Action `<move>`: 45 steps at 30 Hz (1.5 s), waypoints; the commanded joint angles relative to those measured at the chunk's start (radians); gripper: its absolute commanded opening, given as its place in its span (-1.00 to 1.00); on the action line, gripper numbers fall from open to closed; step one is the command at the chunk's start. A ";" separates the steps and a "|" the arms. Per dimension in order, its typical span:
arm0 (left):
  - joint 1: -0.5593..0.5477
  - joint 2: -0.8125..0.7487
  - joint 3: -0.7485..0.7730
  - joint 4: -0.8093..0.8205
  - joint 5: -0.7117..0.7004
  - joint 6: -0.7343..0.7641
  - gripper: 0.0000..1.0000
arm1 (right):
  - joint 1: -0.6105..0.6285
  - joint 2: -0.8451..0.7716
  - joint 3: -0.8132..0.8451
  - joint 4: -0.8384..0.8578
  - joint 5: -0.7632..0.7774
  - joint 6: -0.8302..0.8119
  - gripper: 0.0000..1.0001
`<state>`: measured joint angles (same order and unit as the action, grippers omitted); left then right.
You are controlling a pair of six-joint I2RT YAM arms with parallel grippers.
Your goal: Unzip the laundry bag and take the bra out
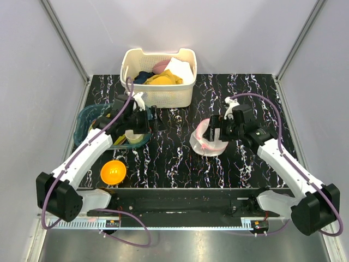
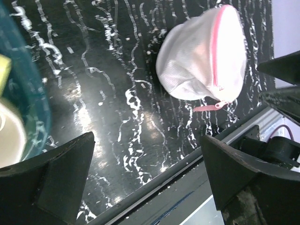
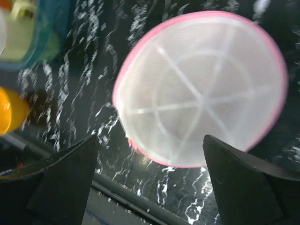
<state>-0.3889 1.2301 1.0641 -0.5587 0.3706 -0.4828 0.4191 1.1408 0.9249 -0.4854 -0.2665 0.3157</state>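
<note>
Laundry bag [image 1: 208, 143] lies on the table [image 1: 180, 159]; white basket [image 1: 158, 97] holds crumpled clothes [image 1: 162, 78].

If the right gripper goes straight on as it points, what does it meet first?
Most likely the laundry bag, lying dead ahead between its open fingers; the gap is hard to judge.

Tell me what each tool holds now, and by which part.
Nothing is held. The left tool and the right tool both stand open; the round white mesh laundry bag with pink rim lies free on the black marbled table.
</note>
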 commanded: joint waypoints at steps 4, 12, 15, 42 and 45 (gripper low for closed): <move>-0.134 0.132 0.100 0.140 0.034 -0.083 0.98 | -0.173 -0.087 0.028 -0.094 0.305 0.203 1.00; -0.225 0.443 0.370 0.168 0.070 -0.106 0.98 | -0.232 -0.108 -0.054 -0.079 0.153 0.358 1.00; -0.237 0.512 0.421 0.178 0.062 -0.125 0.97 | -0.232 -0.128 -0.084 -0.078 0.139 0.390 0.99; -0.300 0.361 0.164 0.233 -0.154 -0.275 -1.00 | -0.232 -0.047 -0.208 0.134 -0.129 0.560 0.99; -0.309 0.286 0.103 0.246 -0.203 -0.322 -1.00 | -0.232 -0.018 -0.251 0.223 -0.181 0.591 0.86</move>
<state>-0.6857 1.6306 1.2335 -0.3599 0.2817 -0.7238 0.1852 1.0939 0.7109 -0.4103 -0.3420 0.8391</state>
